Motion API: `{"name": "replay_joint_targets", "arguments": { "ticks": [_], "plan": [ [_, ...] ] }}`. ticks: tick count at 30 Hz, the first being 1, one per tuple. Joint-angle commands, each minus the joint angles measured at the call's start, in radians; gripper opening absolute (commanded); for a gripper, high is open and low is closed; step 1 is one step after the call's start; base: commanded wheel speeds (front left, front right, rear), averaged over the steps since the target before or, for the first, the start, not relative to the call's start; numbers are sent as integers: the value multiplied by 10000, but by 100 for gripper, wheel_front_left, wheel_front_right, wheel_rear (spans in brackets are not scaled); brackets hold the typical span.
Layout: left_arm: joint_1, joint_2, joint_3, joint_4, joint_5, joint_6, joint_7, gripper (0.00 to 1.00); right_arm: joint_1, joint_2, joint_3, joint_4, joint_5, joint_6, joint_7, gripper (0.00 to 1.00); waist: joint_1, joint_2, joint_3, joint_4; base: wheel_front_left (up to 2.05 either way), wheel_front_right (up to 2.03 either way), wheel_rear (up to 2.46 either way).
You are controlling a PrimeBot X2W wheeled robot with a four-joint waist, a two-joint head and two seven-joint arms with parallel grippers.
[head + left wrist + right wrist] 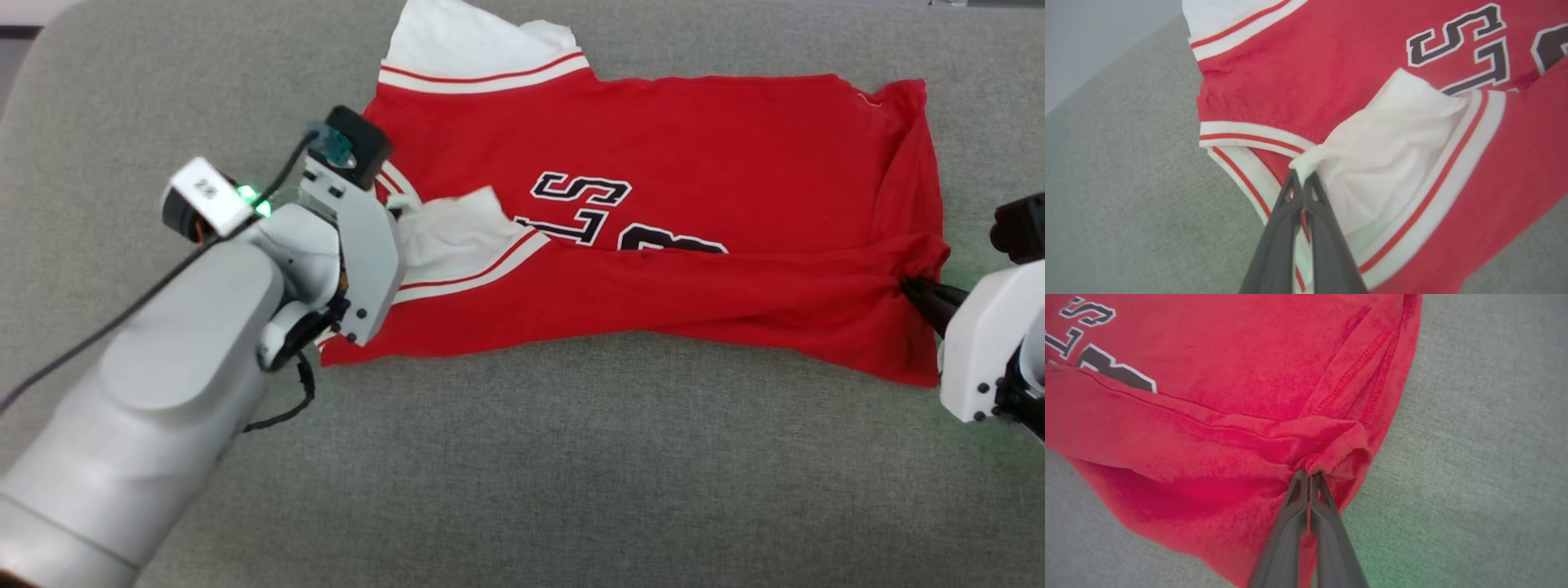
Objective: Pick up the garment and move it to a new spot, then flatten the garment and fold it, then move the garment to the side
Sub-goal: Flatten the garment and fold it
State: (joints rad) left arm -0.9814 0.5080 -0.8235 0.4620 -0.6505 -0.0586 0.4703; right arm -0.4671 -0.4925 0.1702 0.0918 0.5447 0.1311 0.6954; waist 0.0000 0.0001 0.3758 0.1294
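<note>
The garment (694, 155), a red jersey T-shirt with white sleeves and black lettering, lies sideways on the grey surface, its near long edge folded over the chest letters. My left gripper (1302, 176) is shut on the tip of the white sleeve (1392, 134), which is drawn inward over the red body (1298, 69); in the head view its fingertips are hidden behind the wrist. My right gripper (1309, 473) is shut on a bunched bit of the red hem (1339, 453). In the head view that gripper (908, 286) sits at the garment's right edge.
The grey fabric surface (571, 457) stretches all around the garment, with open room in front and at the far left. Its rounded back-left corner (49, 41) meets a pale floor or wall. My left forearm (163, 384) crosses the lower left.
</note>
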Motion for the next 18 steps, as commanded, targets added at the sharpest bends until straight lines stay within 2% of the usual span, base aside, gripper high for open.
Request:
{"name": "replay_joint_targets", "arguments": {
  "ticks": [1, 6, 8, 9, 11, 13, 14, 15, 16, 18],
  "plan": [
    [-190, -172, -66, 369, -56, -144, -58, 0, -187, 38, 149, 90, 72, -8, -17, 0, 0, -1, 17, 28, 0, 0, 0],
    [-477, -548, -145, 1353, -378, -459, -93, 0, -426, 5, 541, 325, 418, -8, 193, 0, 0, -1, -126, 50, 0, 0, 0],
    [-577, -630, -134, 1592, -542, -505, 26, 31, -540, -19, 596, 386, 475, -6, 241, 0, 0, -1, -250, 68, 0, 0, 0],
    [-614, -672, -81, 1688, -667, -534, 71, 39, -580, -29, 662, 386, 531, -8, 241, 0, 0, -1, -326, 73, 0, 0, 0],
    [-674, -725, -46, 1785, -860, -567, 213, 51, -583, -48, 723, 440, 636, -8, 242, 26, 0, -1, -491, 101, 0, 0, 0],
    [-718, -722, 53, 1862, -1015, -576, 256, 96, -582, -116, 822, 502, 646, -8, 276, 33, 0, -1, -691, 140, 0, 0, 0],
    [-730, -701, 89, 1893, -1080, -572, 281, 100, -578, -161, 857, 524, 607, -8, 276, 43, 0, -1, -801, 160, 0, 0, 0],
    [-737, -674, 121, 1903, -1121, -562, 285, 100, -564, -197, 922, 527, 555, -8, 249, 76, 0, -1, -918, 181, 0, 0, 0],
    [-713, -645, 144, 1912, -1192, -561, 308, 100, -540, -202, 948, 544, 545, -8, 176, 100, 0, -1, -1034, 196, 0, 0, 0],
    [-602, -559, 153, 1892, -1196, -540, 269, 100, -427, -199, 972, 679, 553, -8, 111, 100, 0, -1, -1312, 234, 0, 0, 0]
  ]
}}
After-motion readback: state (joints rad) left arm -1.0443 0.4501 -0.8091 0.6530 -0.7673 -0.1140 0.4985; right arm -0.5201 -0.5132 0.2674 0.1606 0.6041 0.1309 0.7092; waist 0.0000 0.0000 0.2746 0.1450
